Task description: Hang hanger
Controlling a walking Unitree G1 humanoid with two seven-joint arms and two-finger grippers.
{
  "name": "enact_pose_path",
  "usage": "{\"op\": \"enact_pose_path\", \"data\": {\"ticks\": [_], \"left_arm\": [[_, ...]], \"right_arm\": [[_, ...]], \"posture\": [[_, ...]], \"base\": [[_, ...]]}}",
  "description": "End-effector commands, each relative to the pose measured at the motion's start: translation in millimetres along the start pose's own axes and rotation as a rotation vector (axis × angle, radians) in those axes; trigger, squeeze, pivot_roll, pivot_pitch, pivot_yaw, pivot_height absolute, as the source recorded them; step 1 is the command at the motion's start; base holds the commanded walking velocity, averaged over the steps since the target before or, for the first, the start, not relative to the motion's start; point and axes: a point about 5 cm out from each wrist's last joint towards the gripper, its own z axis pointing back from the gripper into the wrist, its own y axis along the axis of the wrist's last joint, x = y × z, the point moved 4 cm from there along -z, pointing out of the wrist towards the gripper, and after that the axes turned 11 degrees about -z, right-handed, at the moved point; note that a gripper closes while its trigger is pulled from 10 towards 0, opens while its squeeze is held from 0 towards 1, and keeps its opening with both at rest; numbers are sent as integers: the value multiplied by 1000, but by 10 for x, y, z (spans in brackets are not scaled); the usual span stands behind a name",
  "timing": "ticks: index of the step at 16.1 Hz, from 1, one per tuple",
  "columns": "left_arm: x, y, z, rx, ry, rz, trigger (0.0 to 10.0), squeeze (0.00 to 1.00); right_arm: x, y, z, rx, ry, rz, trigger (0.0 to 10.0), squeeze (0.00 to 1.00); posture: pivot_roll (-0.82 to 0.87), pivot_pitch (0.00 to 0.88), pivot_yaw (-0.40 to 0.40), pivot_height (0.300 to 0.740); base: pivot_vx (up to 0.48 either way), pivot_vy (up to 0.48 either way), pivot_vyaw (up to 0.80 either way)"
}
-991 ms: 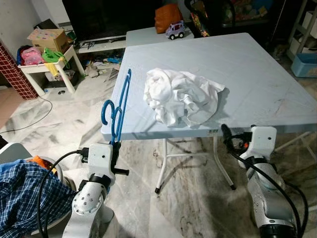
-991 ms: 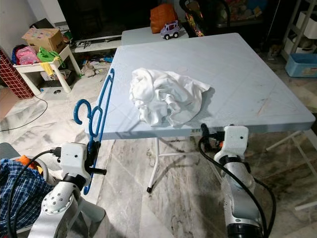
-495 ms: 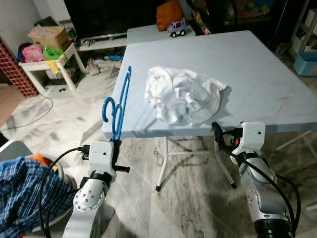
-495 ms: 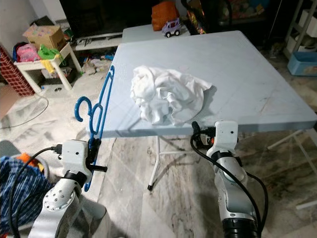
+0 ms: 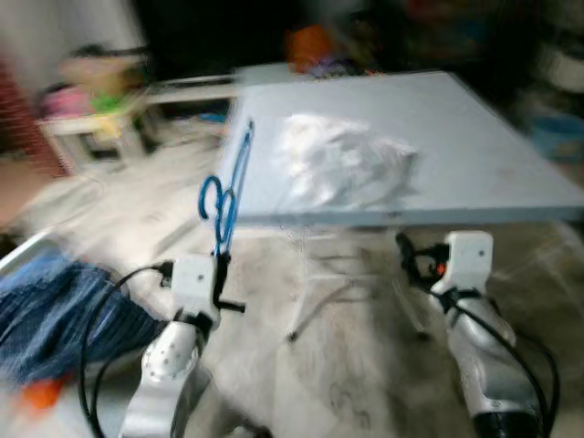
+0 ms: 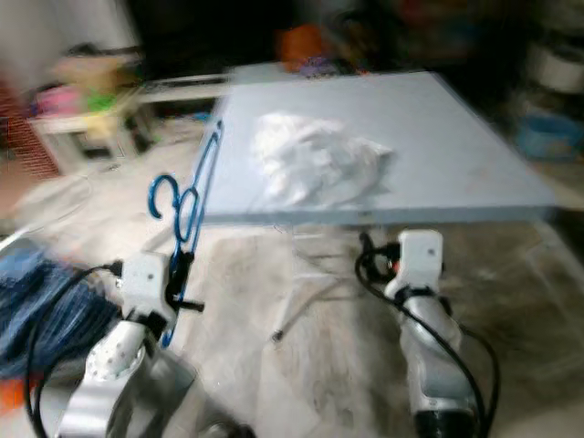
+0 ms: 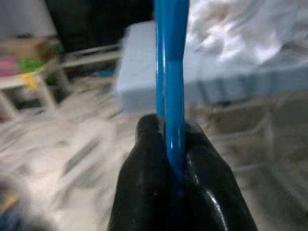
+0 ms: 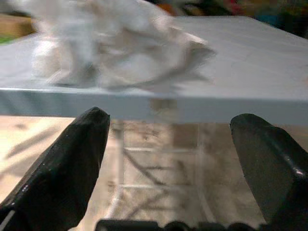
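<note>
With the left tool (image 7: 173, 159) clamped on the blue hanger (image 5: 226, 192) just off the surface (image 5: 493, 155) edge and the right tool (image 8: 168, 159) spread wide, empty, below it, keep the grip firm and the hook upright while carrying.

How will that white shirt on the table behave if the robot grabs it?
The white shirt lies crumpled in soft folds on the table, so it will probably sag and unfold. It looks light, so a pinch from the open right end effector likely lifts one layer.
</note>
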Motion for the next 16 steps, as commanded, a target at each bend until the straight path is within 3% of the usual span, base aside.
{"op": "enact_pose_path", "data": {"ticks": [1,10,12,13,14,16], "left_arm": [[-33,-51,13,-20,6,-15,10000,0],[2,-93,9,-38,-19,-10,10000,0],[103,-124,16,-55,-173,61,10000,0],[113,-166,20,-81,-228,77,10000,0],[133,-189,33,-87,-282,62,10000,0],[203,-296,135,-124,-483,35,10000,0]], "right_arm": [[-72,-50,12,-15,15,-11,10000,0],[-63,-45,-5,-20,20,6,10000,0],[-121,0,-39,-18,107,124,10000,0],[-122,5,-52,-32,156,135,10000,0],[-117,18,-55,-41,204,156,10000,0],[-45,102,-21,-76,413,312,10000,0]], "posture": [[-122,0,119,740],[-119,0,110,740],[-118,0,110,740],[-118,0,110,740],[-119,0,109,740],[-120,0,111,740]], "base": [[-244,0,0],[0,0,0],[0,0,0],[0,0,0],[0,0,0],[0,0,0]]}}
